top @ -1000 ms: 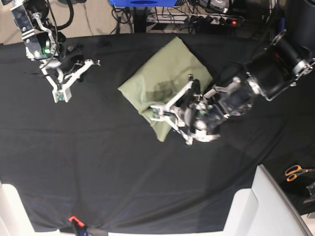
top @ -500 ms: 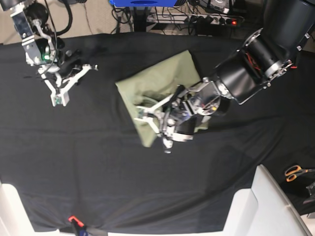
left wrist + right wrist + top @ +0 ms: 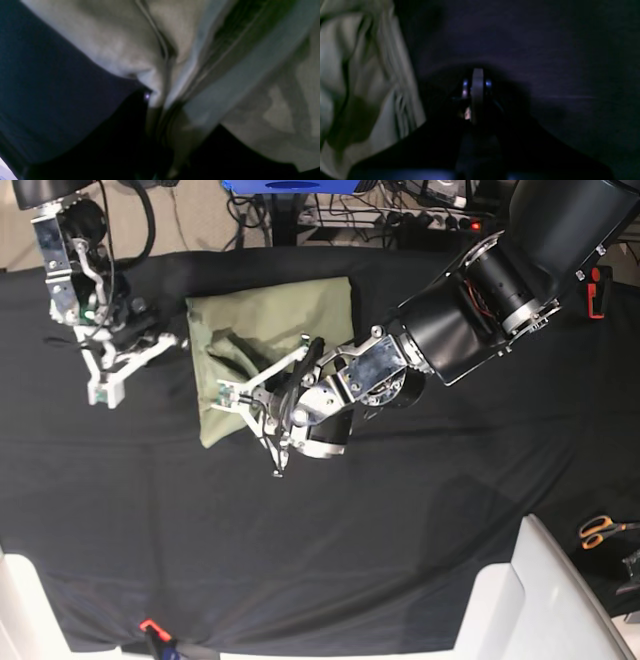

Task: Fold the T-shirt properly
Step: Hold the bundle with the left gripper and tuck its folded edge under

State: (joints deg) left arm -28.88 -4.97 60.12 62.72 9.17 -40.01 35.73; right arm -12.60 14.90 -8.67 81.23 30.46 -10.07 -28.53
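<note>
2 arms reach over the surface (image 3: 330, 540), which is draped in a black cloth. The shirt (image 3: 255, 330) lies folded into a rough rectangle on the far left-centre of the surface, its near edge bunched.

The left arm stretches in from the right of the base view, and its end effector (image 3: 262, 415) sits on the shirt's near edge with its fingers nearly shut. The left wrist view is blurred; it shows gathered green fabric against the end effector's tip, but whether any fabric is pinched cannot be told.

The right end effector (image 3: 125, 370) hangs just left of the shirt, apart from it, over the cloth. Its fingers look pressed together in the right wrist view.

Orange-handled scissors (image 3: 603, 530) lie at the right edge.
</note>
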